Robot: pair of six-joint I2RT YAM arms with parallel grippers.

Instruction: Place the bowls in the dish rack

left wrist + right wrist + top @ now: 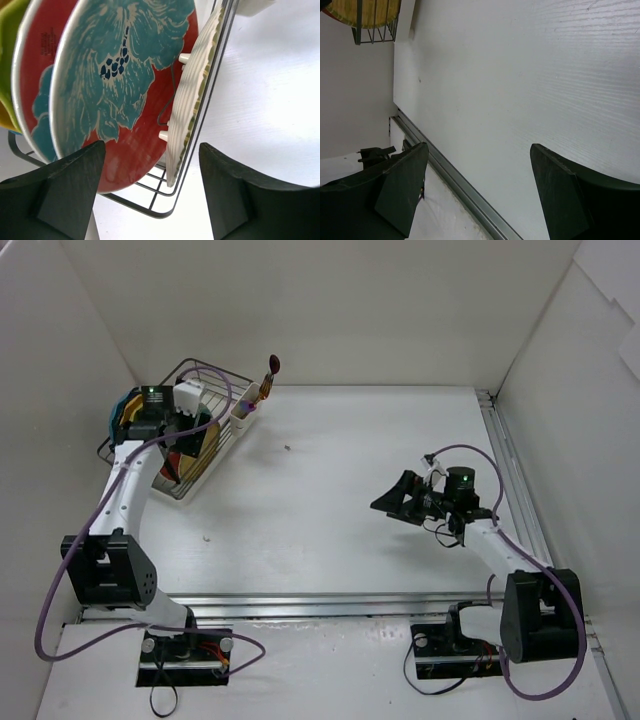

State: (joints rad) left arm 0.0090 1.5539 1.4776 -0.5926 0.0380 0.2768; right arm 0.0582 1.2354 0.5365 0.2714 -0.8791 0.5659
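Left wrist view looks close at the dish rack (165,214), which sits at the far left of the worktop (270,100). Bowls stand on edge in it. The front red-and-teal bowl (115,85) is next to a second red-and-teal bowl (37,65), with a green bowl (7,45) past that. A tan woven bowl (192,100) stands just beside the rack's end wire. The left jaws are apart and grip nothing. The right jaws are apart too, well away over the worktop, holding nothing.

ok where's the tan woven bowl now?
Left wrist view: the tan woven bowl stands on edge at the dish rack's end, beside a red-and-teal bowl, ahead of the open left gripper; in the top view the rack sits at the table's far-left corner.
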